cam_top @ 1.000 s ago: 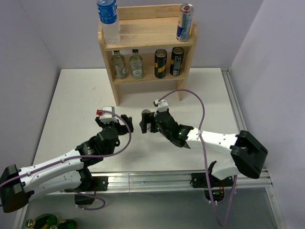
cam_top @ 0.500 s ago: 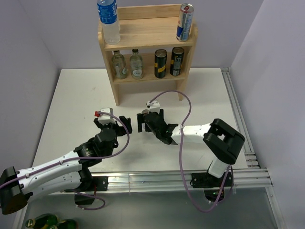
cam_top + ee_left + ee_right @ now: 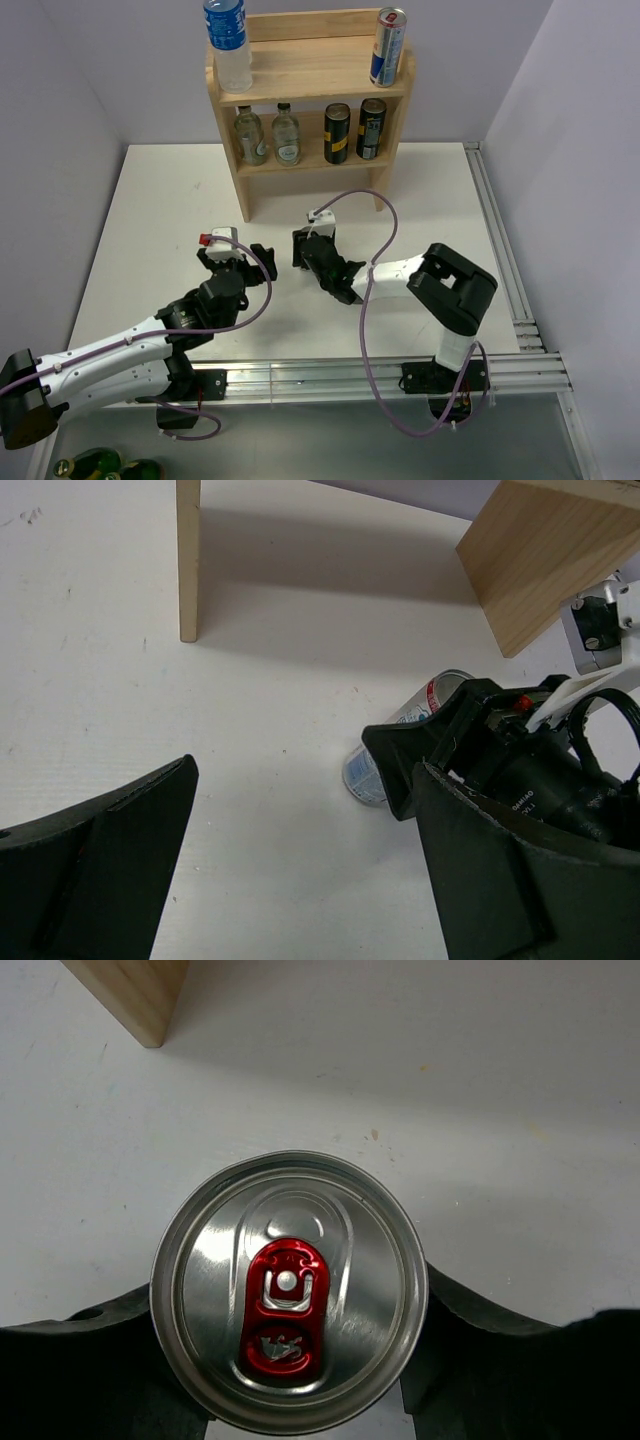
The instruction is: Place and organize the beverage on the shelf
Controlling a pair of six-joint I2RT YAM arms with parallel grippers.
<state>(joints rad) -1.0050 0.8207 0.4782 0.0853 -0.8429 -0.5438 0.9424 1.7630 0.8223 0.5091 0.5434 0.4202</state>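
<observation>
R gripper [image 3: 305, 251] pinches can [image 3: 288, 1290], L gripper [image 3: 233, 255] gapes empty; slick round wall may slip out w/ lift to shelf [image 3: 310, 66].

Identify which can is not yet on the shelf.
The red-tabbed silver can in the right end effector; the other three cans stand on the shelf.

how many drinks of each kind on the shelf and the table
cans: 4 (silver-blue can, two black cans, red-tab can)
glass bottles: 2
plastic bottle: 1
total: 7
</observation>
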